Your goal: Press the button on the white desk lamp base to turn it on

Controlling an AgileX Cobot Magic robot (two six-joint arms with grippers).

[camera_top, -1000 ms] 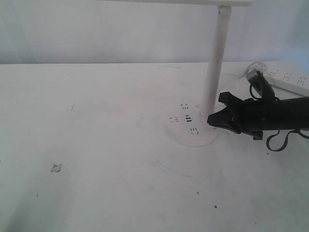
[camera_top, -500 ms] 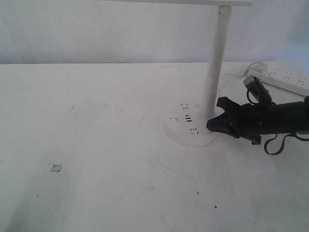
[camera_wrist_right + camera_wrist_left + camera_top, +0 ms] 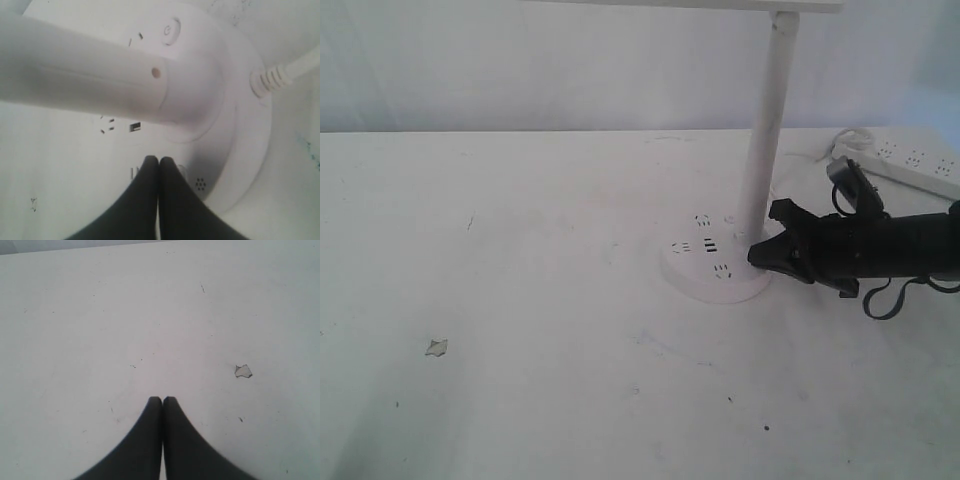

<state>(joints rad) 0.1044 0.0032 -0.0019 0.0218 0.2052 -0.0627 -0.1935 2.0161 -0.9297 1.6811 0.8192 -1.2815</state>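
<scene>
The white desk lamp base (image 3: 705, 280) is a round disc with dark printed marks, and its white pole (image 3: 765, 130) rises from it. My right gripper (image 3: 754, 254) is shut, its tips at the disc's right edge beside the foot of the pole. In the right wrist view the closed fingertips (image 3: 159, 161) sit low over the base (image 3: 240, 125), partly covering a faint ring. The button (image 3: 170, 31), a small ringed circle with a power mark, lies past the pole (image 3: 75, 75), well away from the tips. My left gripper (image 3: 162, 400) is shut over bare table.
A long white power strip (image 3: 915, 165) lies at the back right behind my right arm. A white cable (image 3: 280, 75) enters the base's side. A small chip (image 3: 437, 347) marks the table at the left, also seen as a chip (image 3: 243, 371) near my left gripper.
My right gripper has dropped slightly, bringing its closed tips down to the right edge of the lamp base. In the last half second it barely moved.
</scene>
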